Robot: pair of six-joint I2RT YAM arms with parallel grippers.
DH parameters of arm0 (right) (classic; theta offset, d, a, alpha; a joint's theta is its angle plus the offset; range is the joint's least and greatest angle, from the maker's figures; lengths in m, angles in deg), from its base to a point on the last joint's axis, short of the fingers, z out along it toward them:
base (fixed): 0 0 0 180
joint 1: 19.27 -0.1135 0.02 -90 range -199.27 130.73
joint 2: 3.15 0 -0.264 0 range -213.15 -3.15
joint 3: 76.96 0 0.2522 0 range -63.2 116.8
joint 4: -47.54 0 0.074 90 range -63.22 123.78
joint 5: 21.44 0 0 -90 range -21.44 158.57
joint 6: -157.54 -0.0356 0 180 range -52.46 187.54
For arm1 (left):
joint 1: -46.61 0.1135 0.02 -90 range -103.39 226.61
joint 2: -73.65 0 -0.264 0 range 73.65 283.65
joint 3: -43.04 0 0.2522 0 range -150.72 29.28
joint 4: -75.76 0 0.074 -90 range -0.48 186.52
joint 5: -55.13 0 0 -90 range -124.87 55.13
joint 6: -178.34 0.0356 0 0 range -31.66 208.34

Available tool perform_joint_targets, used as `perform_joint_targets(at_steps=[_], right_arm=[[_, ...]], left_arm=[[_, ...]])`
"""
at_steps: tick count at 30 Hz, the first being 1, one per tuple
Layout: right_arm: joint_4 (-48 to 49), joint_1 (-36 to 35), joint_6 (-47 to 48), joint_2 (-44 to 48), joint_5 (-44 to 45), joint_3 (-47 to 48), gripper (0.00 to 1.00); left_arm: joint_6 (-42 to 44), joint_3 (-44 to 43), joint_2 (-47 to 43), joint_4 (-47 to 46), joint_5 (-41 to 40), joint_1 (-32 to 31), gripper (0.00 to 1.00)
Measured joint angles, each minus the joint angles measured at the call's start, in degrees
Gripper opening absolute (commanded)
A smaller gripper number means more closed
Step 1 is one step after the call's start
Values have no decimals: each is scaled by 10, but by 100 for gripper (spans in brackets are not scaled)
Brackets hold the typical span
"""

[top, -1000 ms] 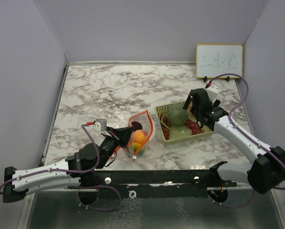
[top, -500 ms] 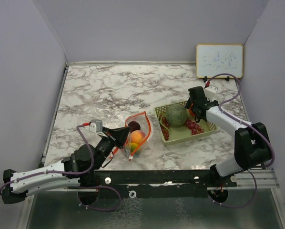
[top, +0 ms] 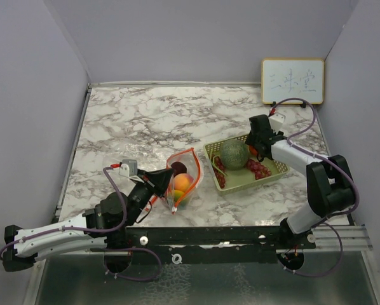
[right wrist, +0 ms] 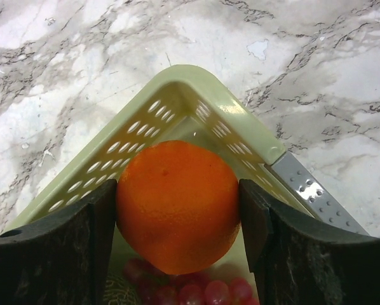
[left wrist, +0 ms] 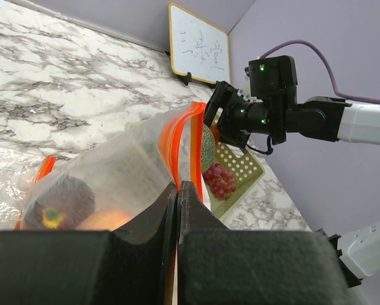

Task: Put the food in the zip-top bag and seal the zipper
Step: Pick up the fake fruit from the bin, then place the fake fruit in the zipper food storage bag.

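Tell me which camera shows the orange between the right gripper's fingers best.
Right wrist: the orange sits large and sharp, clamped by the right gripper in a corner of the basket. Top external shows at most a sliver under the gripper; in left wrist the gripper hides it.

From above, the right tool [top: 253, 147] hides most of its orange [right wrist: 177, 206]. The grapes [right wrist: 183, 293] run off the right wrist view's bottom edge. The left tool [left wrist: 178, 197] covers the bag's [left wrist: 120, 168] lower part.
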Motion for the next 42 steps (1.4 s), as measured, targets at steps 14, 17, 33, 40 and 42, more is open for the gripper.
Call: perform_joint_targets(at_steps=[14,17,33,40,42], right_arm=[[-56,-13,60,297,-117,-11,11],[-57,-45,74,347,-188,-11,11],[94,-446,45,224,-322,-14,11],[98,-465,33,186,-240,-14,51],[98,-466,33,184,-210,-14,65]], left_arm=[[-8,0,24,1,-16,0,0],[-11,0,30,0,-17,0,0],[-23,0,51,2,-21,1,0],[-29,-1,50,9,-21,0,0],[-32,-4,50,12,-19,0,0]])
